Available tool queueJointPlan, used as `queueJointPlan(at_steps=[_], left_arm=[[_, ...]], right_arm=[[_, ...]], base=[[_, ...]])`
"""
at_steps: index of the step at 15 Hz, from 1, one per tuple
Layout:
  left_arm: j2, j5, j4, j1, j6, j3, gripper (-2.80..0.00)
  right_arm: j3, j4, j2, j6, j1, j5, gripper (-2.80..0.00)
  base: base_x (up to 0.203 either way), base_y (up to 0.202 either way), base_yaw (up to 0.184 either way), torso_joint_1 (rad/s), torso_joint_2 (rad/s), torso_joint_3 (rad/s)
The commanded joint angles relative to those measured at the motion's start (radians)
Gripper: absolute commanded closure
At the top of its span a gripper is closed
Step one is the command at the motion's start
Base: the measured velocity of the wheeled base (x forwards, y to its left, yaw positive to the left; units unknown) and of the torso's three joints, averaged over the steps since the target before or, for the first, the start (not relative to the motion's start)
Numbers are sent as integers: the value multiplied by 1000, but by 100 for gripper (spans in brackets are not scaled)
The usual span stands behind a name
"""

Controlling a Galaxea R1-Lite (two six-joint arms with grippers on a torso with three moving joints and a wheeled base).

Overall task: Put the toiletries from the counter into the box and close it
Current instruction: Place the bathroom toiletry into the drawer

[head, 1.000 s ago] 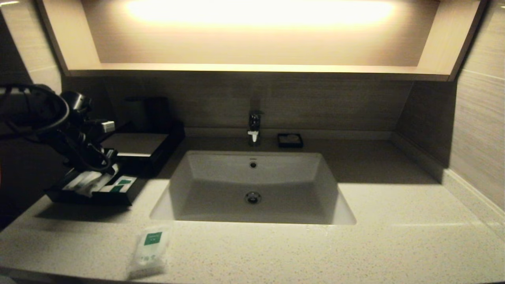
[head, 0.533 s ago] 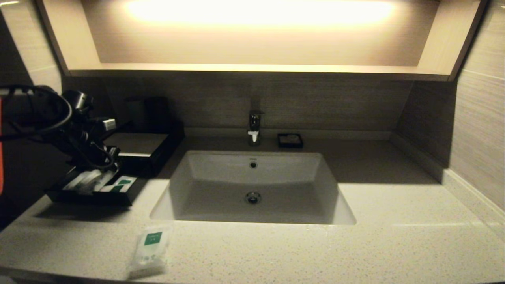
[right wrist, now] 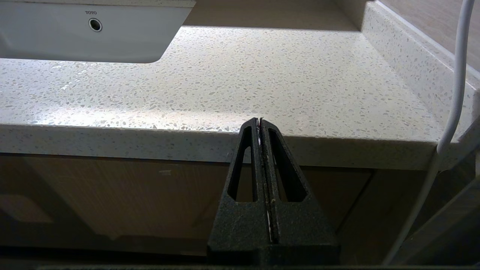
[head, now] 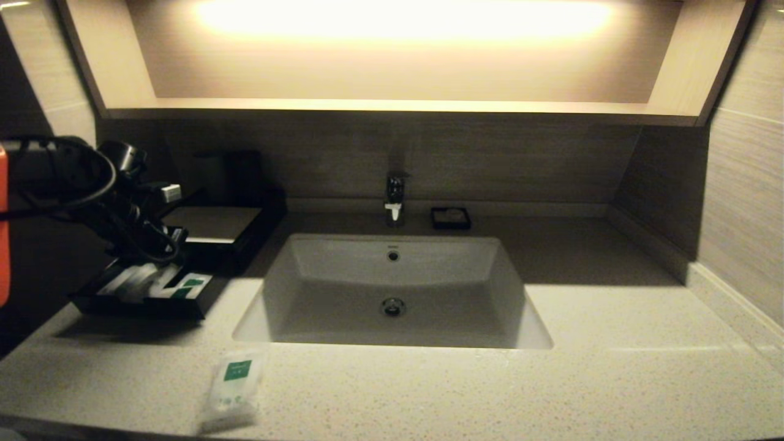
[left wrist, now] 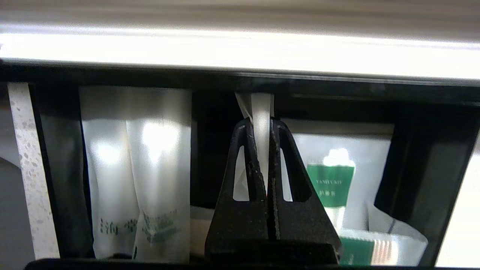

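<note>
The left pincer (left wrist: 262,123) hangs over the pulled-out drawer tray (head: 144,303) of the black box (head: 236,236) at the left of the table (head: 551,367), its fingers clenched on the thin white edge of the long packet (left wrist: 260,108) — the packet hangs down into the tray. Beside it in the tray lie other whitish packets (left wrist: 135,168) and a pouch with a green label (left wrist: 330,183). The small squarish pouch (head: 233,389) lies flat on the table near the front edge, ahead of the white sink (head: 392,288) and well apart from the box. The right pincer (right wrist: 261,123) sits low before the table's front edge, out of the head view — fingers pressed together, nothing between them
</note>
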Motion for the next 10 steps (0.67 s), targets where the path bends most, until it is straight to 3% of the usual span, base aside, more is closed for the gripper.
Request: queueJointPlan(at_steps=[1, 10], left_arm=[[5, 2, 2, 3, 2, 0, 0], [2, 12, -22, 35, 9, 0, 0]], right_arm=[[2, 0, -1, 0, 0, 0, 0], [2, 0, 1, 0, 0, 0, 0]], base=[[0, 0, 0, 0, 0, 0], [0, 0, 0, 0, 0, 0]])
